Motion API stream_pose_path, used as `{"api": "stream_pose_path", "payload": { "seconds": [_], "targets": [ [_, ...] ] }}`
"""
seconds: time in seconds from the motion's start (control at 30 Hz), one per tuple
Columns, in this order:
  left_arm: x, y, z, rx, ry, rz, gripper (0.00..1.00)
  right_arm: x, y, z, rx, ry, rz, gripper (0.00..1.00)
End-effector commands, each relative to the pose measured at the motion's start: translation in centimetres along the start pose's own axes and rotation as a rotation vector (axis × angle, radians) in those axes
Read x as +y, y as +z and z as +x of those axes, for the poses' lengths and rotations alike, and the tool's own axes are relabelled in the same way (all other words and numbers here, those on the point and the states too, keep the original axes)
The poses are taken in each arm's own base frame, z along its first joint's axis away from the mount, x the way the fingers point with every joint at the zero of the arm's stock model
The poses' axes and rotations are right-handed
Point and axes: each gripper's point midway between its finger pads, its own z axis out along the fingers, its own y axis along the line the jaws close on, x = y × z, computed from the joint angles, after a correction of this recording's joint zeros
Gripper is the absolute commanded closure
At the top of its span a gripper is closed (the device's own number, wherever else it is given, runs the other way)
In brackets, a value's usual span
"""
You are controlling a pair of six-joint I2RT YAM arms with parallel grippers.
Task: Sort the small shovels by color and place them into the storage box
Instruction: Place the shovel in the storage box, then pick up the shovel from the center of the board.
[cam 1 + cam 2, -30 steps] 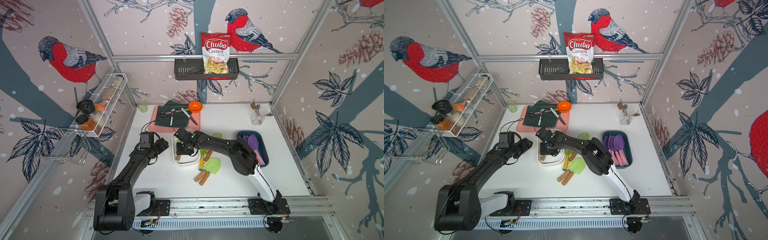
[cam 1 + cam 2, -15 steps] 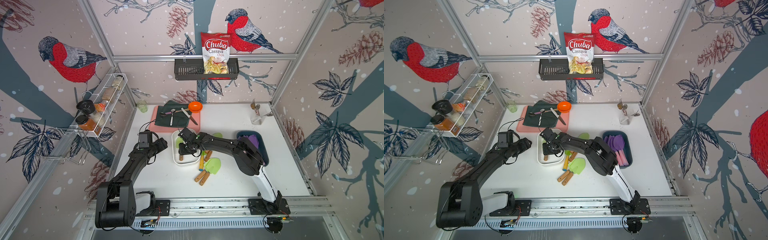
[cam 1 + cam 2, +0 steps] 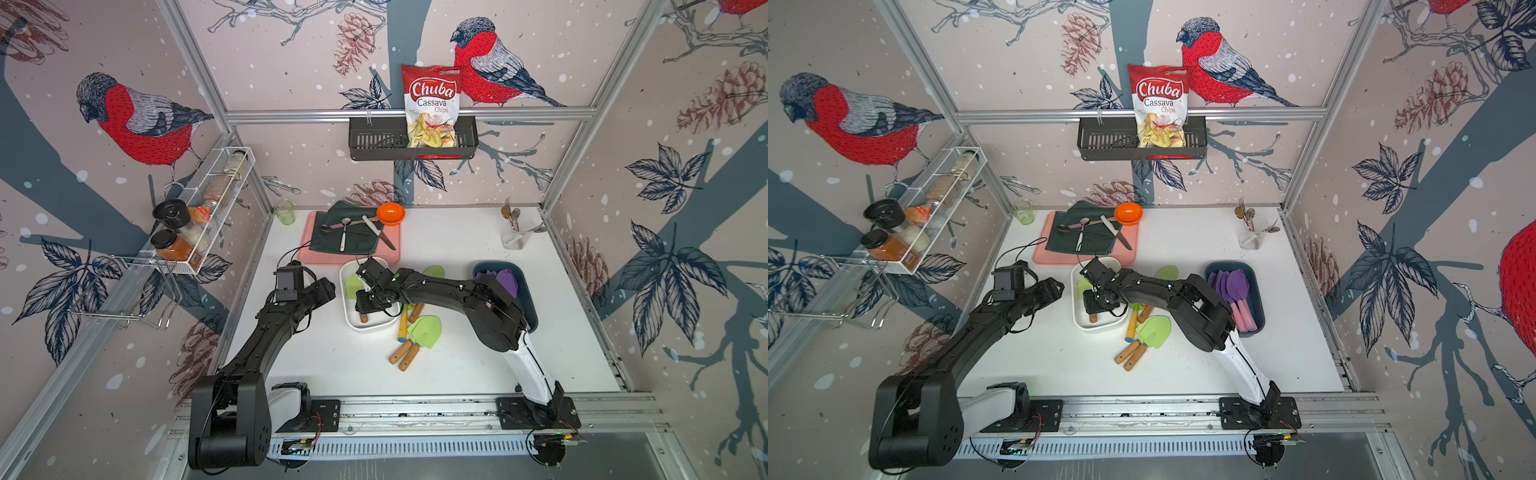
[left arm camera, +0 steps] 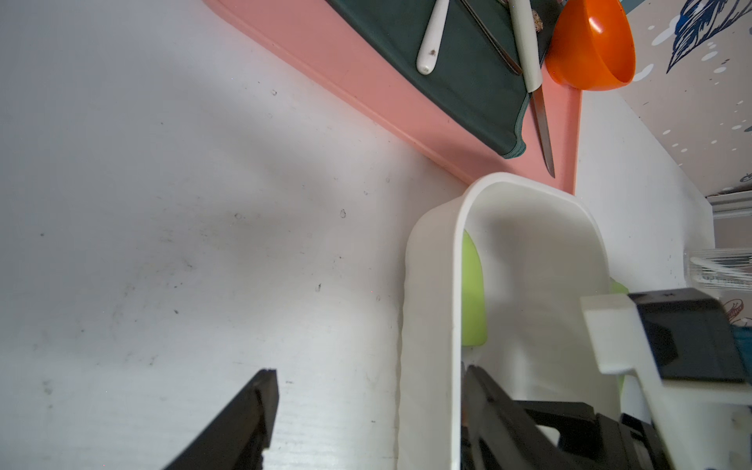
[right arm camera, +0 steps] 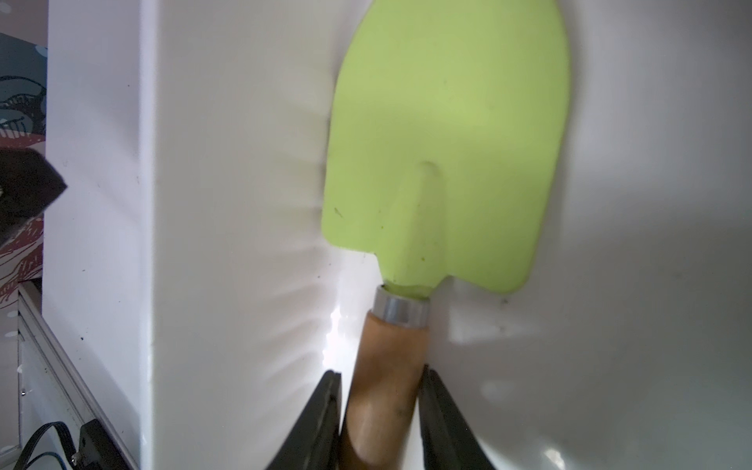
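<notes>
Overhead, in both top views the right pincer (image 3: 369,306) reaches down into the white box (image 3: 376,327), over a green shovel (image 3: 353,286) that lies inside with its blade toward the box's far end. The left pincer (image 3: 326,289) hangs at the box's left side. Just right of the box, more green shovels (image 3: 424,330) lie heaped on the counter (image 3: 332,365), one of them with a yellow handle. Farther right of the white box, a blue box (image 3: 1259,291) holds purple shovels (image 3: 1235,284) with pink handles

From the left wrist, the left pincer (image 4: 370,372) stands wide apart beside the white box's wall, both fingers outside the box. It grips nothing, and a gap shows between the left finger and the wall

From the right wrist, the right pincer (image 5: 380,376) is clamped on the green shovel's wooden handle, a finger pressed to each side just below the metal collar, and the blade lies against the box's white inside
</notes>
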Motion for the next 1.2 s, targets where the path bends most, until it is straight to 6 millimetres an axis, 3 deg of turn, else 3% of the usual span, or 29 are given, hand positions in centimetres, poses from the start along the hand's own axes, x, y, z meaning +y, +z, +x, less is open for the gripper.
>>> {"api": "stream_pose_path", "payload": {
  "seconds": [0.0, 0.1, 0.27, 0.5, 0.67, 0.9, 1.17],
  "targets": [
    [-0.6, -0.1, -0.9, -0.039, 0.029, 0.031, 0.25, 1.3, -0.3, -0.5, -0.02, -0.033, -0.049, 0.64],
    [-0.8, -0.2, -0.9, -0.039, 0.032, 0.037, 0.25, 1.9, -0.4, -0.7, -0.025, -0.04, -0.069, 0.56],
    [-0.9, -0.3, -0.9, -0.042, 0.037, 0.046, 0.25, 2.7, -0.9, -1.2, -0.046, -0.04, -0.093, 0.54],
    [-1.4, -0.3, -0.8, -0.047, 0.045, 0.078, 0.25, 1.8, -1.8, -1.9, -0.076, -0.04, -0.024, 0.52],
    [-2.1, -0.3, -0.8, -0.05, 0.083, 0.119, 0.25, 1.9, -5.6, -3.7, -0.175, -0.059, 0.048, 0.46],
    [-2.7, -0.4, -0.6, -0.034, 0.2, 0.148, 0.22, 1.5, -11.2, -5.2, -0.346, -0.094, 0.08, 0.45],
    [-3.1, -1.3, -0.6, -0.076, 0.309, 0.166, 0.15, 2.0, -13.3, -5.7, -0.384, -0.137, 0.065, 0.45]
  ]
}}
